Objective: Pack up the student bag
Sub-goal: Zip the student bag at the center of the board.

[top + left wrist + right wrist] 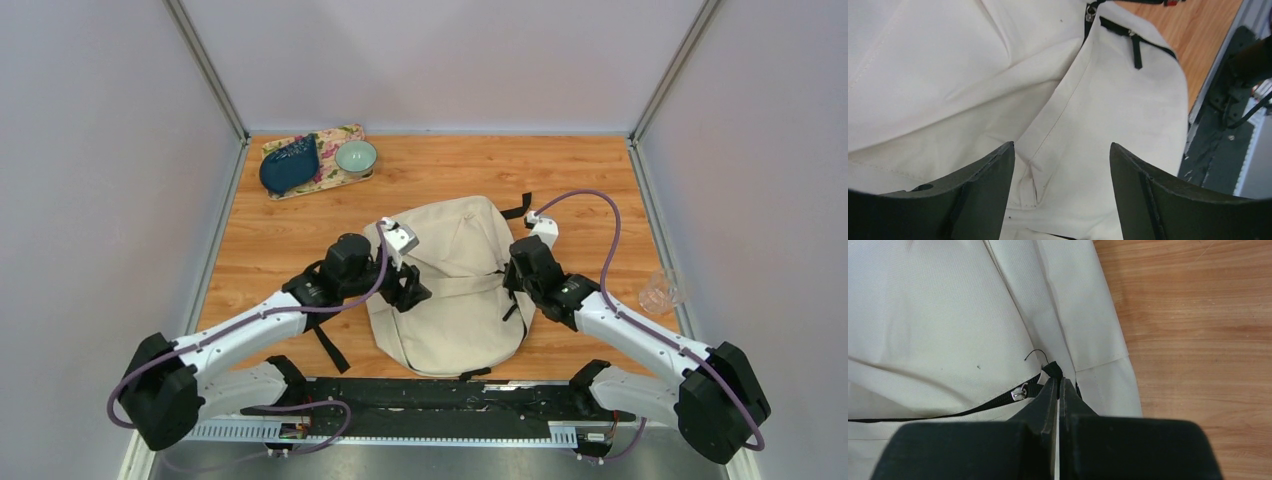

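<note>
Student bag lies flat at the middle of the wooden counter, between the 2 arms, with black straps showing at its edges.

Left claw – fingers apart, over the bag's left side. A stitched seam of cream fabric runs up between the 2 fingers. Cannot tell whether the tips touch the cloth.

Right claw – fingers pressed together at the bag's right edge, clamped on a small black tab at the end of the zipper line. A metal zipper pull sits just beside the fingertips, to their left in the wrist view.

Far left corner of the counter: floral mat carrying a blue pouch and a green bowl, well apart from the bag. A clear glass stands at the right edge, near the right arm.
</note>
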Robot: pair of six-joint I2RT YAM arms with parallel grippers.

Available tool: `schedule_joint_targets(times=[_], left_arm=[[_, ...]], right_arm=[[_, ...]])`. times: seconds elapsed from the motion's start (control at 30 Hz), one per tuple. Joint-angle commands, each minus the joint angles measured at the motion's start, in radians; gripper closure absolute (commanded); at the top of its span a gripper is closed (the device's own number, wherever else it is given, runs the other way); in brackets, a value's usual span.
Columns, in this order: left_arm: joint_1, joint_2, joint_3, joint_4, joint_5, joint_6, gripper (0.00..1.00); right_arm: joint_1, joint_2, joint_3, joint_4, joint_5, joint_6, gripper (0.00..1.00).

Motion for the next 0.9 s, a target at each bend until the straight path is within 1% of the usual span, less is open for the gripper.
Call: schedule_joint_targets(times=[0.0, 0.17, 0.27, 0.4, 0.43, 0.5, 0.53, 0.6, 0.63, 0.67, 0.7, 0.77, 0.8, 0.87], left_arm=[[-0.038, 0.102, 0.046, 0.063, -0.04, 0.198, 0.23], [-0.057, 0.181, 0.041, 0.135, -0.029, 0.247, 0.22], [-0.057, 0.211, 0.02, 0.193, -0.02, 0.253, 0.22], [-0.06, 0.251, 0.018, 0.221, 0.001, 0.243, 0.22], [-0.061, 0.259, 0.019, 0.225, 0.016, 0.237, 0.23], [-0.064, 0.279, 0.026, 0.219, 0.029, 0.221, 0.28], [-0.067, 0.285, 0.029, 0.199, 0.036, 0.22, 0.36], [-0.069, 0.299, 0.033, 0.181, 0.049, 0.212, 0.47], [-0.072, 0.302, 0.03, 0.17, 0.058, 0.207, 0.6], [-0.072, 0.305, 0.023, 0.164, 0.059, 0.203, 0.67], [-0.072, 0.304, 0.018, 0.158, 0.058, 0.203, 0.83], [-0.072, 0.296, 0.003, 0.135, 0.046, 0.203, 1.0], [-0.072, 0.291, -0.002, 0.111, 0.034, 0.203, 1.0], [-0.07, 0.273, -0.025, 0.09, -0.037, 0.206, 1.0]], right_arm=[[-0.005, -0.027, 0.001, 0.012, -0.022, 0.01, 1.0], [-0.007, -0.039, 0.012, 0.002, -0.033, 0.021, 1.0], [-0.004, -0.053, 0.011, 0.002, -0.039, 0.032, 1.0], [-0.004, -0.061, 0.012, -0.001, -0.047, 0.038, 1.0], [-0.004, -0.062, 0.012, -0.003, -0.047, 0.038, 1.0], [-0.004, -0.064, 0.011, -0.003, -0.048, 0.039, 1.0], [-0.004, -0.062, 0.011, -0.001, -0.048, 0.038, 1.0], [-0.005, -0.059, 0.014, 0.0, -0.048, 0.038, 1.0], [-0.004, -0.056, 0.014, 0.006, -0.047, 0.039, 1.0], [-0.004, -0.049, 0.015, 0.011, -0.045, 0.039, 1.0], [-0.004, -0.042, 0.015, 0.012, -0.04, 0.038, 1.0], [-0.005, -0.026, 0.024, -0.003, 0.008, 0.035, 1.0], [-0.005, -0.022, 0.034, -0.015, 0.031, 0.035, 1.0], [-0.008, -0.019, 0.037, -0.044, 0.091, 0.033, 1.0]])
